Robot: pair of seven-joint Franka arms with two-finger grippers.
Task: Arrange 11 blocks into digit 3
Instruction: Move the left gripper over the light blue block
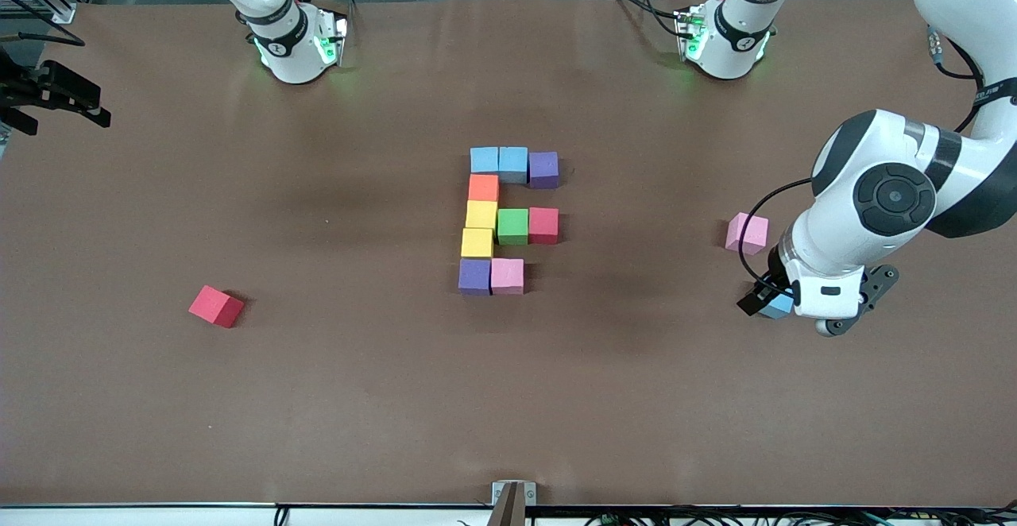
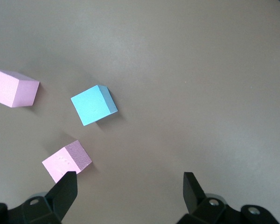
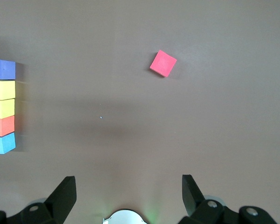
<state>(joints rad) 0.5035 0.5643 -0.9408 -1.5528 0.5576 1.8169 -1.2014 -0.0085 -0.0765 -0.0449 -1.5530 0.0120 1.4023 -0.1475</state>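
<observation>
I count ten blocks placed in digit 3 [image 1: 508, 220] at table centre; one slot left. Left gripper [image 2: 128, 186] released, over loose blue block [image 2: 94, 104], pink blocks [image 2: 66, 161] beside at 9 o'clock. Right gripper [image 3: 128, 189] released, waiting; spare red block [image 1: 216, 306] apart.

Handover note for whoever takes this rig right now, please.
Left claw: open, empty, over a loose blue block, one pink block and a second pink block at the left arm's end.
Right claw: open, empty, waiting over the right arm's end, where a loose red block lies.
Done: ten blocks in the digit 3.
Left: one block to finish the bar nearest the front camera.
</observation>
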